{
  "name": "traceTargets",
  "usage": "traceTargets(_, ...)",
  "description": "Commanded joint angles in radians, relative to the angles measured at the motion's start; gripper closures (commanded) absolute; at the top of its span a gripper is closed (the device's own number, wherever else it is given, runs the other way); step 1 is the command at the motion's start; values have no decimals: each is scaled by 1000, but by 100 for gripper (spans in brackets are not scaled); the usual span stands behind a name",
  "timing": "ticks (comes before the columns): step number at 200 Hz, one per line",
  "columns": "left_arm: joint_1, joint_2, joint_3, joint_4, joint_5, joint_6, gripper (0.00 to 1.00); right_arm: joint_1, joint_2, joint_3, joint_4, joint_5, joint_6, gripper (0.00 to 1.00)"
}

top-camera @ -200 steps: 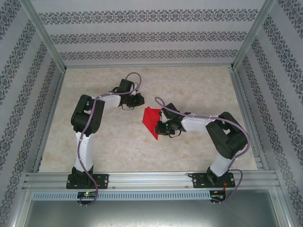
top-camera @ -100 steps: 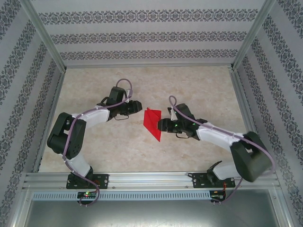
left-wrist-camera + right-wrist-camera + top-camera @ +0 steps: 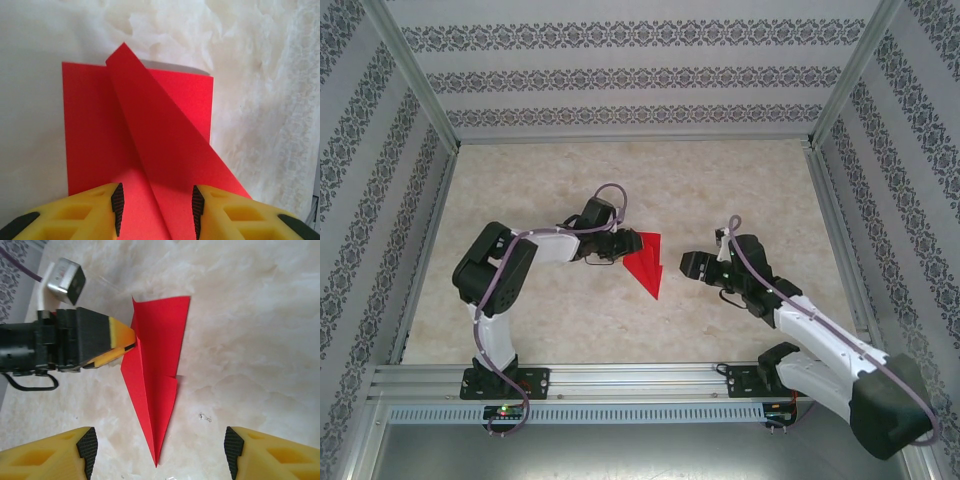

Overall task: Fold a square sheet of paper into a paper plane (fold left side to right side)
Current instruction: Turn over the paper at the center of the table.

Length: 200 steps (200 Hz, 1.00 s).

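The square sheet of paper (image 3: 646, 264) is bright red and folded into a narrow dart shape, its point toward the near edge. It lies mid-table. In the left wrist view the paper (image 3: 165, 135) has one flap standing up along a diagonal crease. My left gripper (image 3: 620, 247) is open at its left edge, and the flap runs between the two black pads (image 3: 117, 207). In the right wrist view the paper (image 3: 155, 370) has a raised fold, with the left gripper's yellow tip (image 3: 122, 342) touching its upper left edge. My right gripper (image 3: 688, 265) is open to the right of the paper and holds nothing.
The marble-patterned table (image 3: 740, 190) is bounded by aluminium rails and patterned walls (image 3: 620, 80). A tiny scrap (image 3: 202, 416) lies to the right of the paper's point. Bare tabletop surrounds the paper on the far and right sides.
My right gripper has let go of the paper, opened wide and drawn back to the right. My left gripper has moved right to the paper's left edge and opened. The paper has settled flatter.
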<state>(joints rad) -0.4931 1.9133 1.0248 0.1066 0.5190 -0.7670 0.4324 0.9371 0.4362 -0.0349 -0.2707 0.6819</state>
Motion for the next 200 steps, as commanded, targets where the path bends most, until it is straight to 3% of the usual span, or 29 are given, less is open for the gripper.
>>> traceTargets(1,-21,22,45,12,-5,-14,56,-25,-69,-19,-58,28,2,29)
traceTargets(75,-42,88,143,-11,17,-10,56,-84,-178,-57,-106,-18,8,29)
traceTargets(86,-45,90,154,-7,18,-10,59,-88,-175,-62,-99,-38,14,28)
traceTargets(107,-51,74,149,21,19,-9,75,-94,-163,-67,-78,-95,25,23)
traceTargets(140,-52,-27,95,68,0,-1,89,-100,-126,-71,-14,-210,54,3)
traceTargets(200,-47,-305,4,88,-88,-20,90,-84,55,-72,334,-484,229,2)
